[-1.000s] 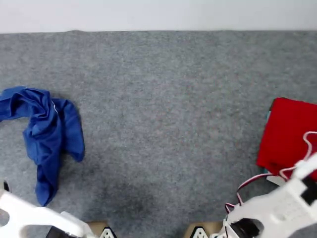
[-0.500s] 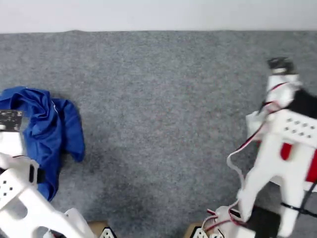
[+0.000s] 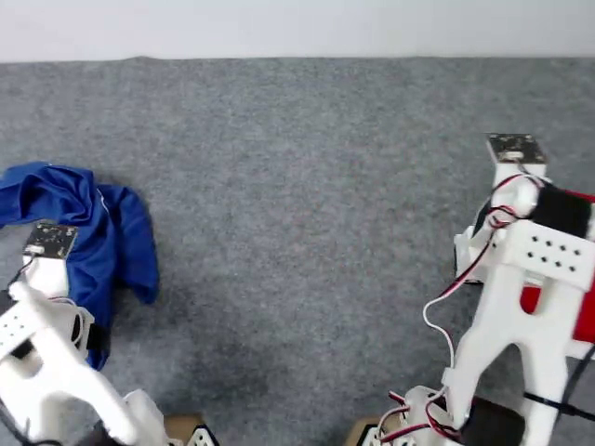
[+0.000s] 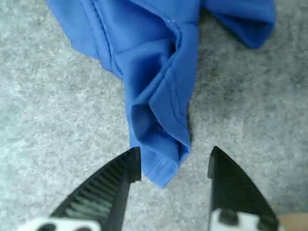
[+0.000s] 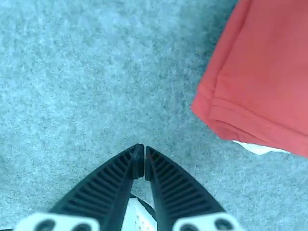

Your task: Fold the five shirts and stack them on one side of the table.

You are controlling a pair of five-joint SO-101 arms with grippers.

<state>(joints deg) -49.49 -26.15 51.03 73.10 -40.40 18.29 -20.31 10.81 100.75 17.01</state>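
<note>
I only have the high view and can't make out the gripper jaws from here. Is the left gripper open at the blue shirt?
Observer: Yes. The left gripper is open, with one jaw on either side of the blue shirt's narrow end.
Operator: And the right gripper?
Observer: The right gripper is shut on nothing, over bare grey mat beside the red shirt, not touching it.
Operator: Is the red shirt folded?
Observer: It lies flat with a doubled edge, and something white peeks out from under it.
</note>
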